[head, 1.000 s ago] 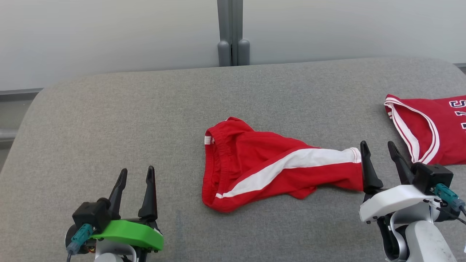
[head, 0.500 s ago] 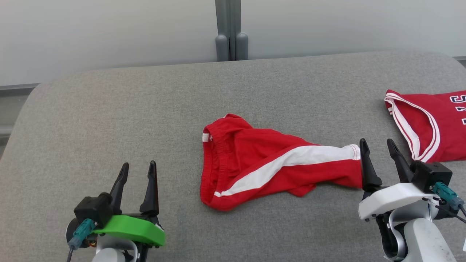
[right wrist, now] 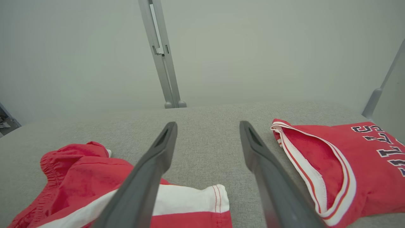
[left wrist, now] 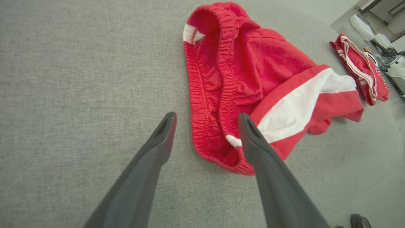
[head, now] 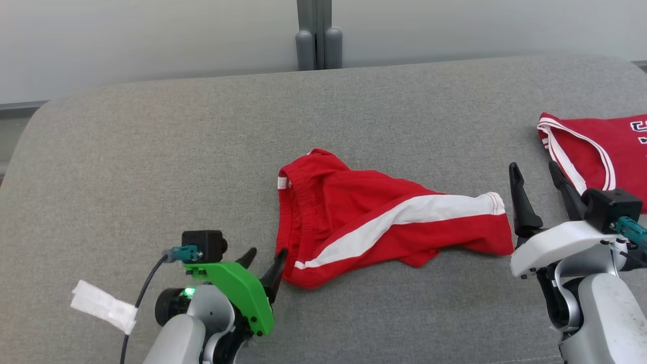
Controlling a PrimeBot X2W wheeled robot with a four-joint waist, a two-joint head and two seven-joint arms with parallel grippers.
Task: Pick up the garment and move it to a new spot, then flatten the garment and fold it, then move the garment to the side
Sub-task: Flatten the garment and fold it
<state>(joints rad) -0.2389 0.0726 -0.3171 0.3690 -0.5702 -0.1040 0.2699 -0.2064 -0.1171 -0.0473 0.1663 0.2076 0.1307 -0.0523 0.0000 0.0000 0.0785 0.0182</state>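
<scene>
The garment (head: 374, 212) is a pair of red shorts with a white side stripe, lying crumpled in the middle of the grey padded surface (head: 151, 151). My left gripper (head: 266, 253) stands open, tilted down at the near left corner of the waistband. In the left wrist view the left gripper (left wrist: 205, 117) has one finger over the waistband of the garment (left wrist: 253, 63) and the other over bare padding. My right gripper (head: 533, 167) is open just right of the leg hem. In the right wrist view the right gripper (right wrist: 207, 125) holds nothing, with the garment (right wrist: 79, 171) at lower left.
A second red garment, a jersey (head: 601, 146) with white trim and dark letters, lies at the right edge; the jersey (right wrist: 364, 164) is close beside the right fingers. A grey post (head: 313, 35) rises behind the surface. A white tag (head: 101, 306) hangs on the left arm's cable.
My left arm has swung right and turned down, bringing its open fingers to the waistband corner. The camera has tilted, shifting the whole picture. The right gripper has barely moved.
</scene>
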